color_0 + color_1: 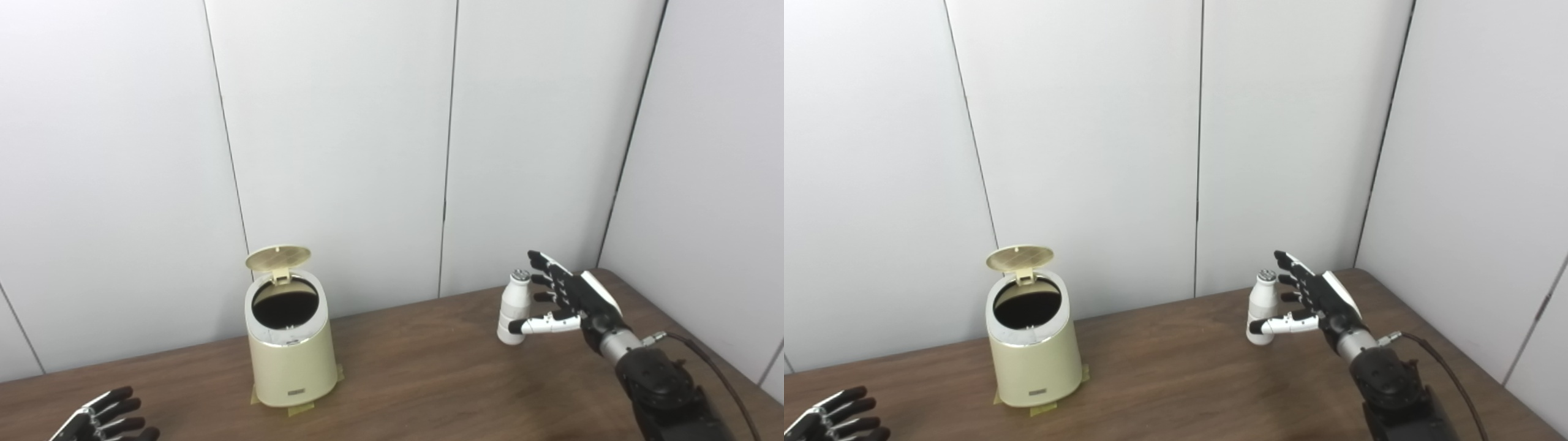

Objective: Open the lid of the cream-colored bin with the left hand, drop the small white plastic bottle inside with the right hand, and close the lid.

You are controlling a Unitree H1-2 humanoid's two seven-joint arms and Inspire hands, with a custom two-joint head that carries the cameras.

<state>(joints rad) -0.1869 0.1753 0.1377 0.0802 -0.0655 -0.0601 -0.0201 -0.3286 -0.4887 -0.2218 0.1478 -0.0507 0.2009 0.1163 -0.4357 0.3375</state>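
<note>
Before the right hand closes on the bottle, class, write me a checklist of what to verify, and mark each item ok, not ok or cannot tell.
1. Bin lid open: ok, it stands raised behind the dark opening.
2. Cream-colored bin upright on the table: ok.
3. Small white bottle upright: ok.
4. Right hand open beside the bottle: ok, fingers spread behind it, thumb across its front.
5. Right hand touching the bottle: cannot tell.
6. Left hand out of the way of the bin: ok, low at the picture's near left corner, holding nothing.
</note>
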